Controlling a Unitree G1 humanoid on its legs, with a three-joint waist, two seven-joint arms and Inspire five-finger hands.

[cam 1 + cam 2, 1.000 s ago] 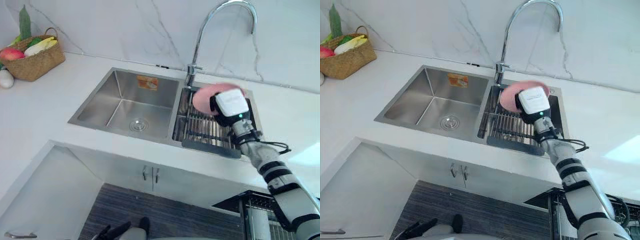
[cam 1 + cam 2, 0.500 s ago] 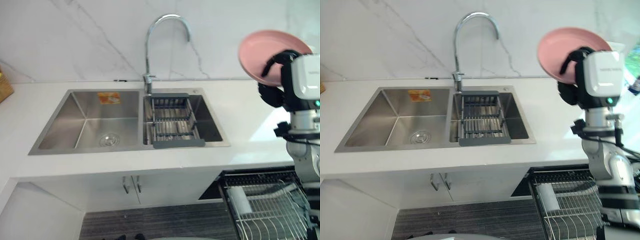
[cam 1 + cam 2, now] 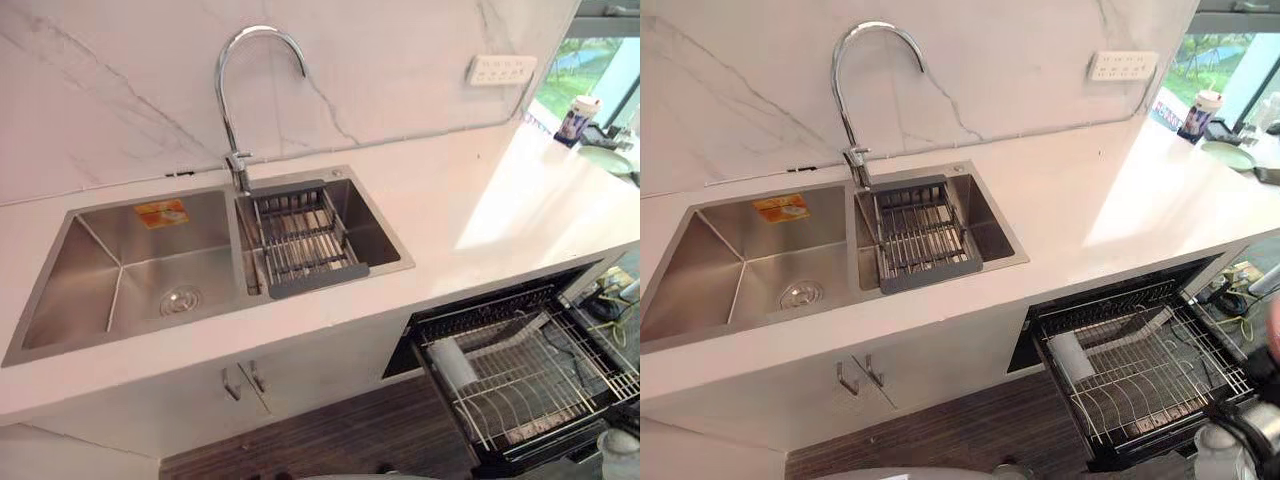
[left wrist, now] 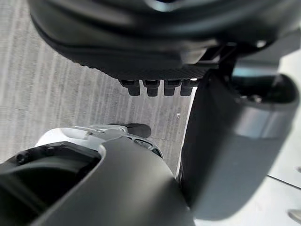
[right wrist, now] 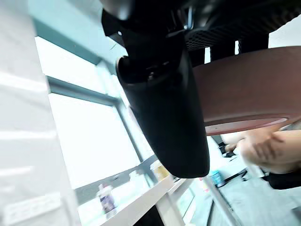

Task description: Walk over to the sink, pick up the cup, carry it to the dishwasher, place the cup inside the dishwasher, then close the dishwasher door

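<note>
The right hand (image 5: 164, 108) has its fingers (image 5: 223, 49) and thumb pinched on a pink plate (image 5: 249, 89), in front of a bright window (image 5: 89, 136). The left hand (image 4: 155, 47) hangs over grey floor (image 4: 70, 103), its fingers relaxed and holding nothing. The white counter (image 3: 470, 200) under a marble wall (image 3: 120, 80) holds a steel double sink (image 3: 120, 270). A grey drain rack (image 3: 300, 240) sits in the basin nearer the open dishwasher (image 3: 470, 312), whose wire rack (image 3: 520, 375) is pulled out.

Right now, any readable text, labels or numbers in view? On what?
None is legible.
Orange sticker in the left sink basin: print too small to read.
White container at the counter's far right end: label blurred.
Bottle on the window ledge, right wrist view: label blurred.
Pink plate in the right hand: no print showing.
</note>
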